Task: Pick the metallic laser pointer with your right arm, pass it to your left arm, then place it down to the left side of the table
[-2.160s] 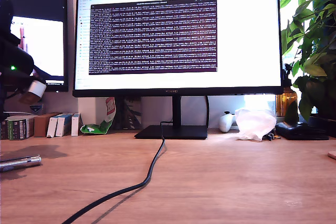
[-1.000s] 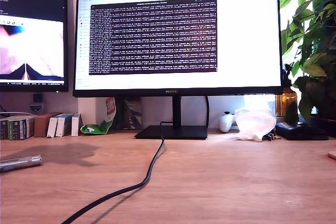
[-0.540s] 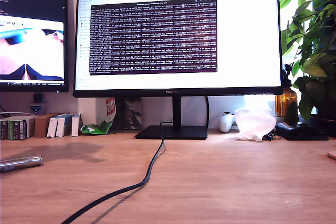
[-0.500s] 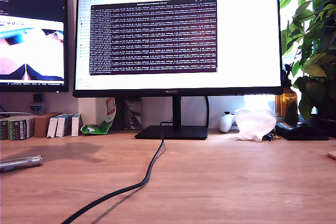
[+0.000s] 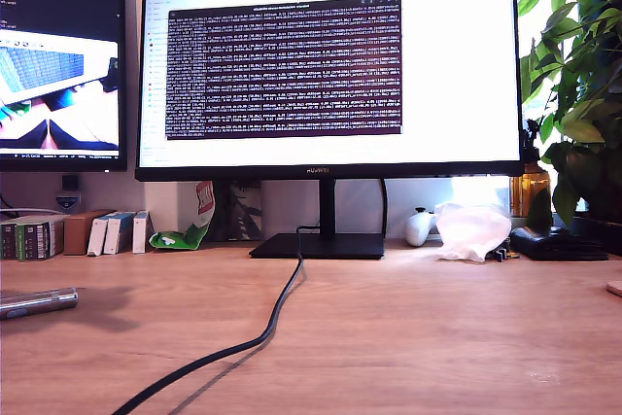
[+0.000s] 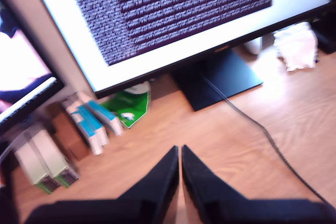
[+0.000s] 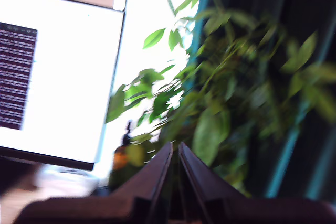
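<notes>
The metallic laser pointer (image 5: 39, 302) lies flat on the table (image 5: 408, 328) at the exterior view's left edge, free of any gripper. Neither arm shows in the exterior view. In the first wrist view my first gripper (image 6: 180, 149) is shut, its black fingers meeting tip to tip with nothing between them, held above the wooden table (image 6: 220, 140) near the monitor stand; the pointer is out of that view. My second gripper (image 7: 176, 145) is also shut and empty, raised and facing the leafy plant (image 7: 220, 93).
A black cable (image 5: 277, 323) snakes from the monitor stand (image 5: 319, 243) to the table's front edge. Small boxes (image 5: 58, 233) and a green packet (image 5: 185, 233) line the back at the exterior view's left. A white tissue (image 5: 473, 228) and plant (image 5: 578, 94) stand at its right.
The arm with the green light that hung over the pointer at the exterior view's left has lifted out of view. The pointer stays lying in the same spot, and the shadow over it has shrunk.
</notes>
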Motion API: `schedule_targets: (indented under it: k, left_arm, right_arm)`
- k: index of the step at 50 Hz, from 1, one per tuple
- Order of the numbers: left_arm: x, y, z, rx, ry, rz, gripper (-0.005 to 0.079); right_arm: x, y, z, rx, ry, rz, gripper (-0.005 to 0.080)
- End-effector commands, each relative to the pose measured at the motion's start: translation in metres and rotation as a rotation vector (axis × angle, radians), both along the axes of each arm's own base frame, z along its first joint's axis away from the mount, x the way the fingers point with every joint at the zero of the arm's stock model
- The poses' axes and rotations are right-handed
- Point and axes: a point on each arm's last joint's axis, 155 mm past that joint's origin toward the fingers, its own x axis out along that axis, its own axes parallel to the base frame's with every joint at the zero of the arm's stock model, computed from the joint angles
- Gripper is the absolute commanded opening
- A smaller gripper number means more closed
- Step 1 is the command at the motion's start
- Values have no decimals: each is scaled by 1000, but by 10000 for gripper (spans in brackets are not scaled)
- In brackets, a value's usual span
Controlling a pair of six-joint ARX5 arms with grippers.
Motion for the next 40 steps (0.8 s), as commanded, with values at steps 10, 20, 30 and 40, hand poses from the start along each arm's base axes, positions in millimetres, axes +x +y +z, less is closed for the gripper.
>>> schedule_targets:
  k: [10, 20, 30, 40]
  left_arm:
    - [-16, 1, 9, -27, -75, 4, -19]
    - [-20, 1, 7, -42, -132, 5, -19]
    - [-31, 5, -5, -69, -177, 26, -19]
    - [-48, 13, -18, -118, -223, 73, -19]
  right_arm:
    - [-23, -7, 34, 69, -169, -4, -12]
    - [-15, 16, 24, 132, -151, 134, -12]
    - [-3, 19, 9, 154, -155, 141, -12]
    - [13, 22, -10, 288, -202, 175, -12]
